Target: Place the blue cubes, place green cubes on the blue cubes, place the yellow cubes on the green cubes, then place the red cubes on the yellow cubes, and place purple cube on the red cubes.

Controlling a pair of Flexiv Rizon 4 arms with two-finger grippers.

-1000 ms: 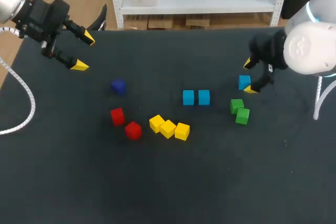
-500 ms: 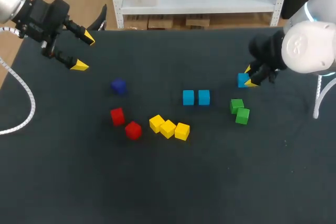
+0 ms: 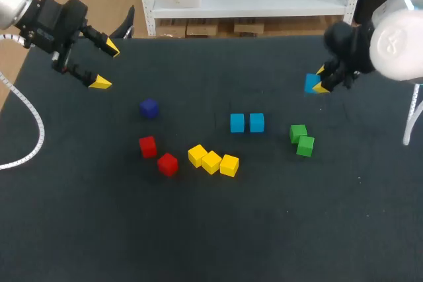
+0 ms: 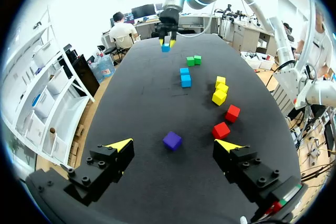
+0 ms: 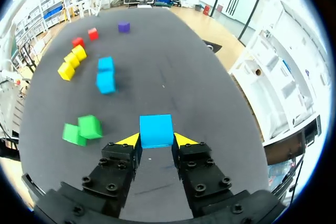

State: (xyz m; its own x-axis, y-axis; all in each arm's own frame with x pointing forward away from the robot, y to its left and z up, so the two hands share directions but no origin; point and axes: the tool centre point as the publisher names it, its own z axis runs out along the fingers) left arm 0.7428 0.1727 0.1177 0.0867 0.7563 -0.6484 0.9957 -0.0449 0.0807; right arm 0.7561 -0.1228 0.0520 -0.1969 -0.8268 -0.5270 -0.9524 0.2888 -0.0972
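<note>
My right gripper (image 3: 321, 80) (image 5: 156, 140) is shut on a blue cube (image 3: 311, 82) (image 5: 156, 130) and holds it above the table at the far right. Two more blue cubes (image 3: 246, 123) (image 5: 105, 75) lie side by side mid-table. Two green cubes (image 3: 301, 141) (image 5: 82, 129) sit to their right. Three yellow cubes (image 3: 212, 161) (image 4: 220, 89) lie in a row, two red cubes (image 3: 157, 155) (image 4: 226, 121) to their left, and a purple cube (image 3: 149, 108) (image 4: 171, 140) beyond. My left gripper (image 3: 104, 65) (image 4: 173, 145) hangs open over the far left corner, holding nothing.
The black table (image 3: 211, 229) has wide bare room along its front and at the back middle. My right arm (image 4: 173, 9) shows at the far end in the left wrist view.
My right gripper has shut on the blue cube and lifted it up and away from the green cubes. The left arm has not moved.
</note>
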